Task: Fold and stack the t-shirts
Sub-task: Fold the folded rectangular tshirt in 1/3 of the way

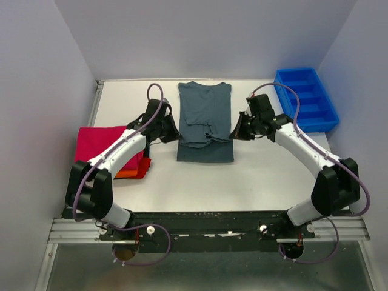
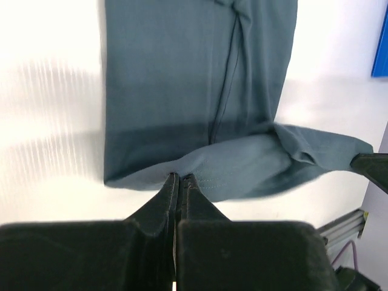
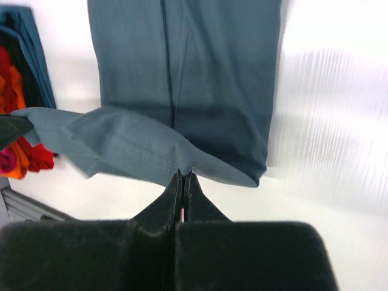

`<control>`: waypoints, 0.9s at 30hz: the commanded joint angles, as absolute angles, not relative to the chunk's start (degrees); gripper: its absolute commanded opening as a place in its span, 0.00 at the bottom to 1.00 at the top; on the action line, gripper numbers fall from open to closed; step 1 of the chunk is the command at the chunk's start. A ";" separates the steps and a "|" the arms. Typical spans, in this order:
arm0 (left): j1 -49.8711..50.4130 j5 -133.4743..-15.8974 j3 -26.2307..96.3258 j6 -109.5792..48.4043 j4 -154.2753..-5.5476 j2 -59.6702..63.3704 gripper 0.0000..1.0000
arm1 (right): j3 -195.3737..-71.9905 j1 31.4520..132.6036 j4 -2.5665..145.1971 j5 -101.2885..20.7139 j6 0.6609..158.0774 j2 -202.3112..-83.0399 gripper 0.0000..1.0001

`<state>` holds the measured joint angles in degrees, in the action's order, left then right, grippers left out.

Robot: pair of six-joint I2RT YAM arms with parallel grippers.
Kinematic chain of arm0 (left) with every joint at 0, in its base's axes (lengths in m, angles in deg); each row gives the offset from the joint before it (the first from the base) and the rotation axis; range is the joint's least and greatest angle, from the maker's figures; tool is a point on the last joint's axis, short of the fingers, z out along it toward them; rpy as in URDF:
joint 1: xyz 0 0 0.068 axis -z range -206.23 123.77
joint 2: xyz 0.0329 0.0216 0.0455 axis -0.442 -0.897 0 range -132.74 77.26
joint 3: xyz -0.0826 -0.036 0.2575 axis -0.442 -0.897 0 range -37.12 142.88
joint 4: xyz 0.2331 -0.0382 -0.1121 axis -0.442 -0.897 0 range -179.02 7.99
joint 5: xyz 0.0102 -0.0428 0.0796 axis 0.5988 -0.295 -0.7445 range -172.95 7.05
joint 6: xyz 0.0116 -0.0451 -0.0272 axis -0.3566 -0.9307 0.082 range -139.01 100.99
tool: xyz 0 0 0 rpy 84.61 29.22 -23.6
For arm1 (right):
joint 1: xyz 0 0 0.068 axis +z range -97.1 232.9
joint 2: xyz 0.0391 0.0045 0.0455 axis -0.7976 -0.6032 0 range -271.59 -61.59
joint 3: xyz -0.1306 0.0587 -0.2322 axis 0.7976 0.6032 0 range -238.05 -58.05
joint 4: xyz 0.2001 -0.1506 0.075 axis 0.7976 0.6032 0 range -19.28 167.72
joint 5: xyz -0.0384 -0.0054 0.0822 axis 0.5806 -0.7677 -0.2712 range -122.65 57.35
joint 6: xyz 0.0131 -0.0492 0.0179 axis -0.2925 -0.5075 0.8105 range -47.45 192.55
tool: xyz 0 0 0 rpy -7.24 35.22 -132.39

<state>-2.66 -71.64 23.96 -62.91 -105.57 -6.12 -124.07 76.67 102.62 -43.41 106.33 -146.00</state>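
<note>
Top external: fixed, high behind the arm bases, looking down and forward over the whole table (image 1: 260, 182); distant. Left wrist: close and low, looking past its own fingers (image 2: 159, 203) across the slate grey-blue t-shirt (image 2: 182, 73). Right wrist: equally close, facing it from the opposite side. All three views share that shirt and the table

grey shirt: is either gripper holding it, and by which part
Both hold it: the left gripper and the right gripper are each shut on the stitched hem of the grey-blue t-shirt, one toward each side, with that edge raised.
</note>
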 commanded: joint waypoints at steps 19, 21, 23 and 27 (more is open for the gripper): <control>-8.74 -69.68 41.89 -65.85 -97.40 -27.59 0.00 | -146.64 68.20 104.12 -50.84 101.21 -169.78 0.01; -8.91 -69.32 41.98 -66.20 -96.34 -28.56 0.00 | -147.95 67.93 104.21 -51.45 101.21 -170.92 0.01; -9.09 -69.33 42.33 -66.47 -95.47 -29.35 0.00 | -149.10 67.76 104.38 -51.63 101.03 -172.07 0.01; -9.53 -69.76 45.05 -66.03 -96.25 -31.90 0.00 | -151.29 67.49 104.56 -52.33 101.12 -174.00 0.01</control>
